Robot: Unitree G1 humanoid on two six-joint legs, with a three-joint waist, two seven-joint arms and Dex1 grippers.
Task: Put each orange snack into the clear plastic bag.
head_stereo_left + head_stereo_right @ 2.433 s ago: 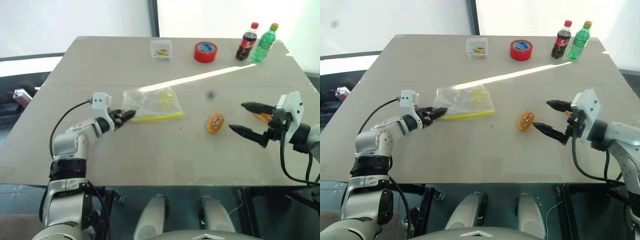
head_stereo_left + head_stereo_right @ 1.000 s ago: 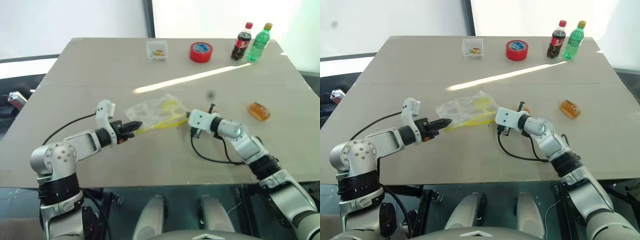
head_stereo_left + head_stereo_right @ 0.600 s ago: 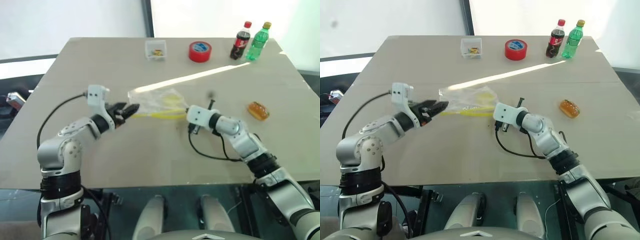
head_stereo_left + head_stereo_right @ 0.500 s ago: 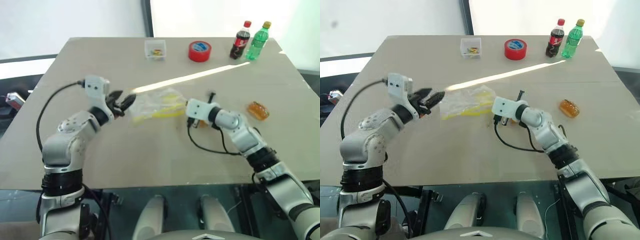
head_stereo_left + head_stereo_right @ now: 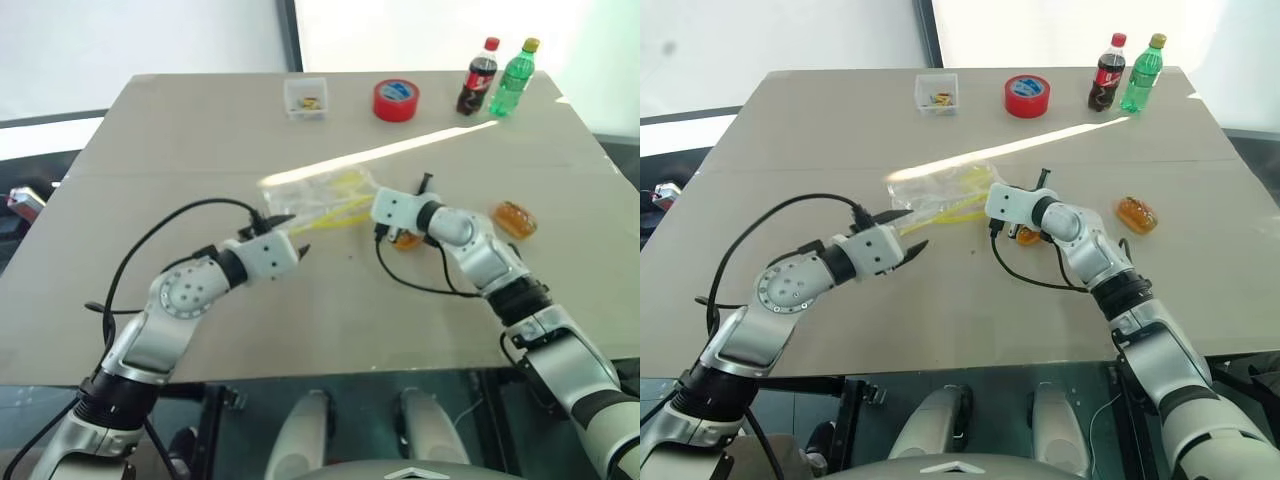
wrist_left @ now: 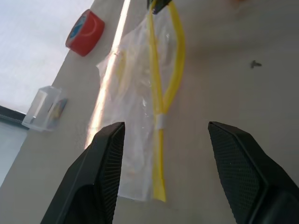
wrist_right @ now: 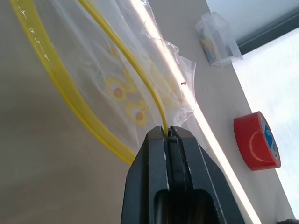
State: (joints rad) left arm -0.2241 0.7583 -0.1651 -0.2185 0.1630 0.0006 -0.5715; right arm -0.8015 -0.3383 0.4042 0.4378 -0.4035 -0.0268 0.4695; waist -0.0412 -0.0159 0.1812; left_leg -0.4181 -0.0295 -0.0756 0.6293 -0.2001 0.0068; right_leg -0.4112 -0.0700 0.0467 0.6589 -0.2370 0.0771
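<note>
a broad tan table (image 5: 200, 150) carries a clear plastic bag (image 5: 315, 195), two orange snacks (image 5: 515, 217) (image 5: 405, 238), a red tape roll (image 5: 396, 100), a small clear box (image 5: 305, 98), a cola bottle (image 5: 475, 78) and a green bottle (image 5: 512, 78).

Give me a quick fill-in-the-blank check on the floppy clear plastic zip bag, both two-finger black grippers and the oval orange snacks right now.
1. The right gripper is pinched shut on the ____ strip of the clear plastic zip bag.
2. The left gripper has its fingers ____, with nothing between them.
3. The number of oval orange snacks lying inside the bag is ____; one orange snack lies on the grey table, the other orange snack just below the right wrist.

Missing words: yellow; open; zero
</note>
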